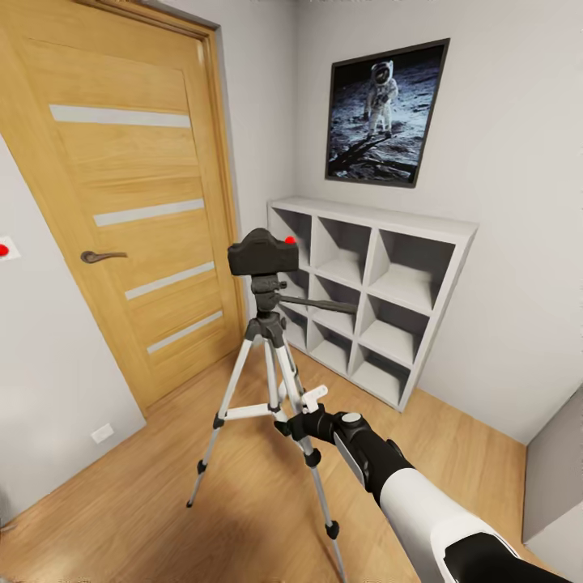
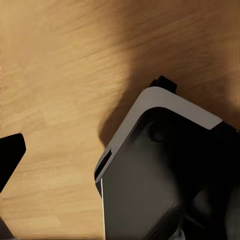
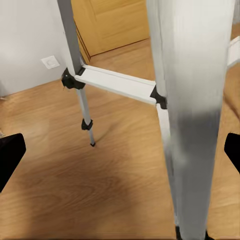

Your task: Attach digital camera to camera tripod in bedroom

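The digital camera [image 1: 261,253], black and boxy with a red dot, sits on the black head of the camera tripod [image 1: 266,322] in the bedroom, in front of the door. The long pan handle sticks out toward the shelves. My right gripper [image 1: 293,423] is low down at the tripod's near silver leg [image 3: 187,115]. It is open, and the leg stands between its widely spread fingertips [image 3: 10,157]. My left gripper [image 2: 120,152] hangs over the wood floor beside the robot's own body, with one dark fingertip [image 2: 10,155] far out at the picture's edge, so it looks open.
An oak door [image 1: 121,202] with frosted strips is behind the tripod on the left. White cube shelves [image 1: 372,283] stand against the back wall under an astronaut poster [image 1: 385,113]. A wall socket [image 1: 102,433] sits low on the left. A grey panel [image 1: 559,486] rises at the right.
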### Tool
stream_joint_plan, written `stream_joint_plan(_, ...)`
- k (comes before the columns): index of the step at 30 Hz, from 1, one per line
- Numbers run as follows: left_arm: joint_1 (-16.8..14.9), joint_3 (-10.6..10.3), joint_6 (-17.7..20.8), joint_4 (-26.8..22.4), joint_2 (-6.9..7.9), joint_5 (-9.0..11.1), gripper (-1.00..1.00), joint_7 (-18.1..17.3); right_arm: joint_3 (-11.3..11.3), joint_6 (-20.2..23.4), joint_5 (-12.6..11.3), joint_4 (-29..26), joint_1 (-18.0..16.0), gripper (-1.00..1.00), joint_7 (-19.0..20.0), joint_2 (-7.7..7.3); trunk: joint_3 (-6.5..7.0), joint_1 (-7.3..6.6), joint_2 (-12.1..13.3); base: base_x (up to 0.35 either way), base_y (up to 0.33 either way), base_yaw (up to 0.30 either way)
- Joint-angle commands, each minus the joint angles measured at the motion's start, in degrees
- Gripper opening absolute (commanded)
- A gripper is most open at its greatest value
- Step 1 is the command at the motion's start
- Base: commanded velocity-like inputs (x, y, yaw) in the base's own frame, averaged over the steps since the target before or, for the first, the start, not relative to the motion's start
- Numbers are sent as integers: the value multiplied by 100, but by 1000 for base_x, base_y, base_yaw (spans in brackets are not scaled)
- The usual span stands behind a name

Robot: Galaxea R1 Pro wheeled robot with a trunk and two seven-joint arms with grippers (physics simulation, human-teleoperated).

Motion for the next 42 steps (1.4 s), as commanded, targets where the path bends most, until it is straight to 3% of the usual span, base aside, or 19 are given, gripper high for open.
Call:
stream_joint_plan(1,-5,-44,21,0,0,41,100,15,-6,25,41,-16,-4,100,18,1,-12,1,-12,-158,0,0)
stream_joint_plan(11,20,-44,21,0,-1,41,100,15,-52,18,14,-56,-5,100,-20,1,-12,1,-12,-37,0,0)
stream_joint_plan(20,29,-44,21,0,-1,41,100,15,-270,12,-11,-135,-4,100,-203,-177,-12,1,-12,-2,0,0)
stream_joint_plan(42,30,-44,4,0,-18,47,100,15,-303,10,-15,-144,-4,100,-211,-298,-12,1,-12,0,0,0)
